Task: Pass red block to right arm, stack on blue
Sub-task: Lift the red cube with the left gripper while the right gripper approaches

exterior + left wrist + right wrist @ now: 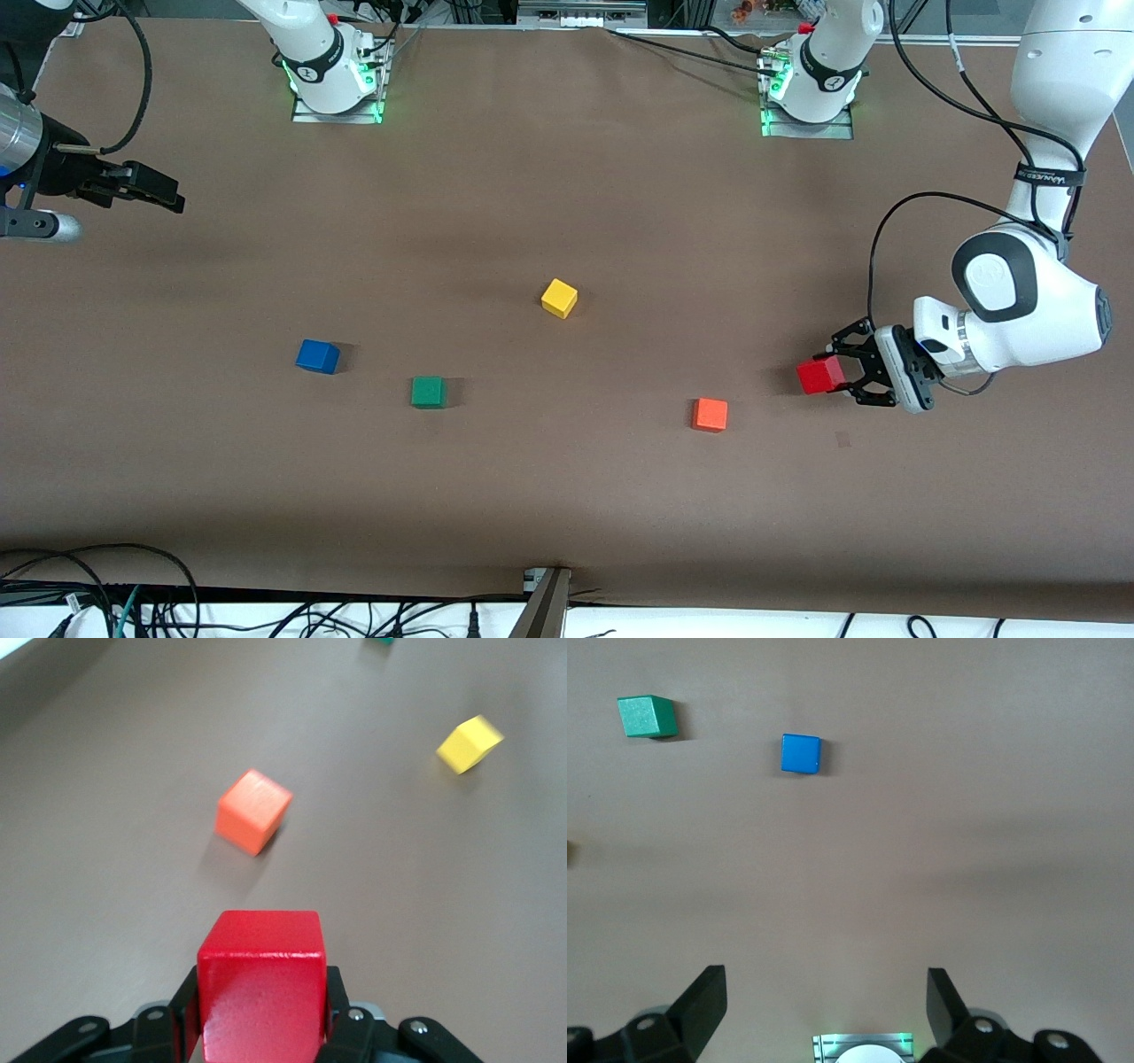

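1. The left gripper (pixel 840 372) is clamped on the red block (pixel 821 375), its black claw fingers (pixel 341 1028) pressed against two of the block's opposite sides.
2. The block is held up over the table (pixel 567 496) at the left arm's end, near the orange cube (pixel 710 414); in the left wrist view it (pixel 261 985) fills the foreground with the orange cube (pixel 252 811) and yellow cube (pixel 469 743) ahead of it.
3. The right gripper (pixel 164 197) hangs over the right arm's end of the table, its fingers (pixel 700 1003) spread wide with nothing between them.
4. The blue cube (pixel 317 356) sits on the table toward the right arm's end, with the green cube (pixel 428 392) beside it and slightly nearer the front camera.
5. The yellow cube (pixel 559 298) lies near the table's middle, farther from the front camera than the other cubes.
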You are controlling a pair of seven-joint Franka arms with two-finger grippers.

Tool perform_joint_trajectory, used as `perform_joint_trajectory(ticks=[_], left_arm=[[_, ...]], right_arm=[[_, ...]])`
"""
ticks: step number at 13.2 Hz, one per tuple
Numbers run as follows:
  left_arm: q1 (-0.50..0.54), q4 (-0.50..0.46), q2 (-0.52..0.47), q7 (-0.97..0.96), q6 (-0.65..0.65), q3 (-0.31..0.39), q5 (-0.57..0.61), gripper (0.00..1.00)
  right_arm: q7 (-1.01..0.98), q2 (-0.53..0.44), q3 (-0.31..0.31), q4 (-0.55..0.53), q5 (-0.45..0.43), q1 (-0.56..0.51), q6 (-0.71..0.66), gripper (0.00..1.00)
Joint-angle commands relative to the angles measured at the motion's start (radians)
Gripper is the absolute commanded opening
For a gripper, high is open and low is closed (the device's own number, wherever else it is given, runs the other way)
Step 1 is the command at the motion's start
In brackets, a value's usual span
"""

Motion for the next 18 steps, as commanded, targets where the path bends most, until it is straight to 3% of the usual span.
perform_joint_trajectory(ticks=[1,4,8,10,14,16,18], left_arm=[[0.003,0.094,0.044,0.159,-0.141,-0.017,-0.105,0.0],[-0.008,0.194,0.137,0.252,-0.312,-0.05,-0.231,0.0],[-0.009,0.22,0.171,0.333,-0.324,-0.188,-0.301,0.0],[-0.041,0.243,0.206,0.438,-0.323,-0.213,-0.364,0.0],[-0.153,0.29,0.285,0.638,-0.311,-0.215,-0.603,0.0],[-0.204,0.29,0.285,0.69,-0.262,-0.213,-0.703,0.0],[-0.259,0.29,0.286,0.745,-0.216,-0.213,-0.815,0.0]], right_arm=[[0.005,-0.006,0.003,0.012,0.006,-0.003,-0.014,1.0],[-0.004,0.01,0.007,0.012,0.008,-0.002,-0.093,1.0],[-0.006,0.039,0.0,0.012,0.083,-0.008,-0.109,1.0],[-0.012,0.065,-0.003,0.012,0.136,-0.013,-0.129,1.0],[-0.014,0.164,-0.005,-0.011,0.405,-0.026,-0.14,1.0],[-0.026,0.193,-0.007,-0.052,0.645,-0.026,-0.086,1.0],[-0.026,0.206,-0.005,-0.08,0.811,-0.025,-0.035,1.0]])
